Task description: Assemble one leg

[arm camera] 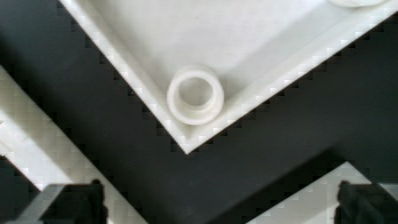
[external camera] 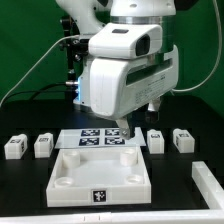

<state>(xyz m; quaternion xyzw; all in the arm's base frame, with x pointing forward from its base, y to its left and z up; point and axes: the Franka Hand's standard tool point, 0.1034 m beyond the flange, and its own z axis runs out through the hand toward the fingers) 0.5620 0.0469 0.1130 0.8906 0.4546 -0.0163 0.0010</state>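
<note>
- Your gripper (arm camera: pixel 217 203), at the end of the white robot arm (external camera: pixel 125 65), is released. In the wrist view its two dark fingers (arm camera: pixel 71 203) stand wide apart, with black table and parts of a white frame between them and nothing held.
- Beneath the gripper you see one corner of the large flat white square panel (arm camera: pixel 231 40). A round socket (arm camera: pixel 196 95) sits just inside that corner's tip.
- In the exterior view the panel lies on the black table (external camera: pixel 20 190), just in front of the thin flat white marker board (external camera: pixel 100 139).
- The arm hangs near the panel's front right corner.
- The legs are small white plastic cuboid blocks with a dark tag on one face, and they stand in a row on the table. Two are at the exterior view's left of the marker board, the outer left leg (external camera: pixel 13 147) and the inner left leg (external camera: pixel 43 144). Two are at its right, the inner right leg (external camera: pixel 155 141) and the outer right leg (external camera: pixel 182 139).
- You can see that every leg is apart from the panel and clear of the gripper.
</note>
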